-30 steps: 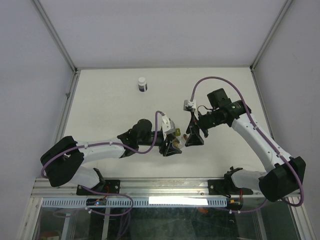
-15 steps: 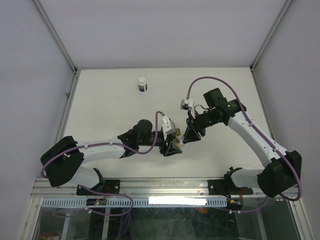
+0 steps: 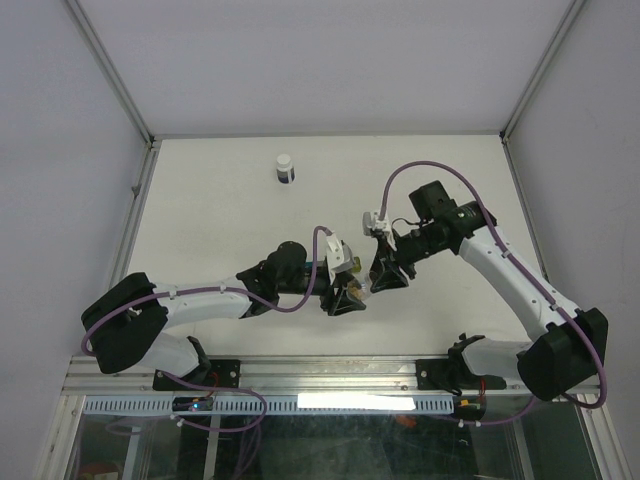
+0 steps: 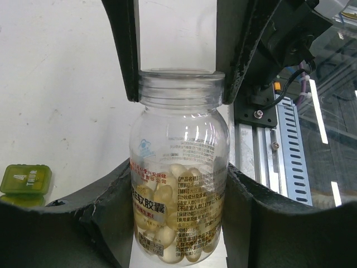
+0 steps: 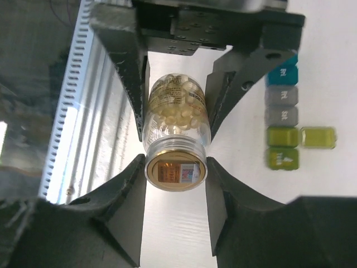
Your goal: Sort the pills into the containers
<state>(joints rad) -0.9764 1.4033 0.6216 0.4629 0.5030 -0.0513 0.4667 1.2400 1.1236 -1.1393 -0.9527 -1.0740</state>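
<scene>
The left gripper [image 4: 178, 167] is partly closed. Both fingers press on the body of a clear bottle [image 4: 179, 128], and that grip holds it. The right gripper [image 5: 174, 162] faces it nose to nose and is closed on the neck of the same bottle, one finger on each side. From the room, the two arms meet over the near half of the table [image 3: 220, 220].

The pills [image 4: 170, 223] are pale cream and heaped inside the clear bottle. The containers [image 5: 283, 120] lie on the table just beside the grippers. Teal, grey, green and yellow-green compartments show, and a yellow-green flap [image 5: 318, 138] sticks out sideways (apparently an open lid). A dark bottle [image 3: 285, 168] with a white cap stands upright, well apart, toward the far edge.
</scene>
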